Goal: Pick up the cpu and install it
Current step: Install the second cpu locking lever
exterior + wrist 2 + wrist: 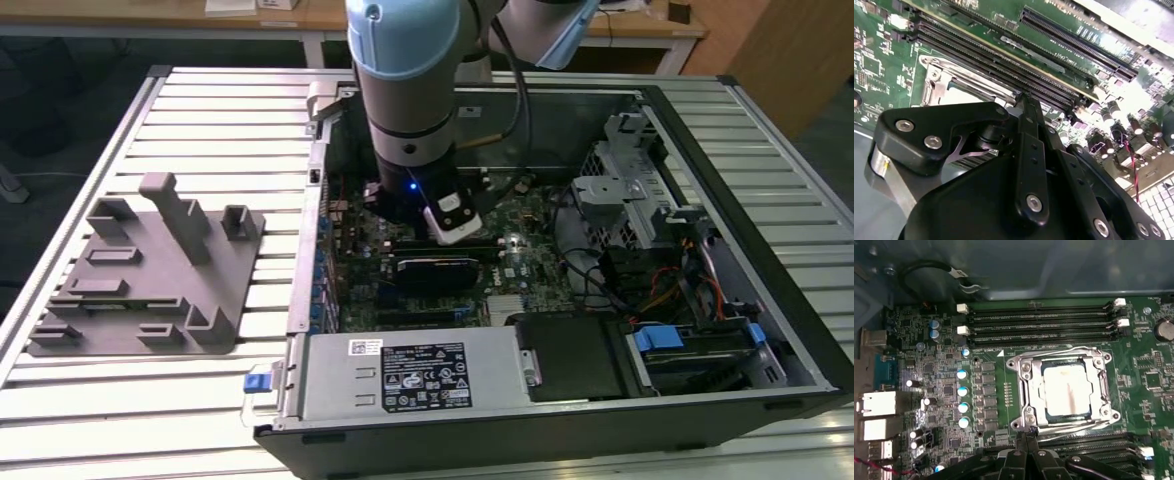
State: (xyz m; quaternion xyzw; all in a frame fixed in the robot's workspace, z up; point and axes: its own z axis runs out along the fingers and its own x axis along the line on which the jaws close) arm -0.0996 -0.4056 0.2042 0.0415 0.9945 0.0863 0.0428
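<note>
The cpu [1066,390] is sitting in the socket [1026,390] inside the case [787,330]. The gripper [1026,440] is hanging at the socket's six o'clock, fingers pressed together, holding nothing. Pushing down could be bending the socket's frame.

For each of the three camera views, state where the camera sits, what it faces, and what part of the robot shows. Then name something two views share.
Exterior view: off the arm, above the table, facing the open computer case; the arm reaches inside.
First wrist view: on the arm, facing the motherboard; the cpu lies in its socket frame, end effector at the edge.
Second wrist view: on the arm, low across the board behind the end effector.
Both wrist views share the memory slots.
</note>
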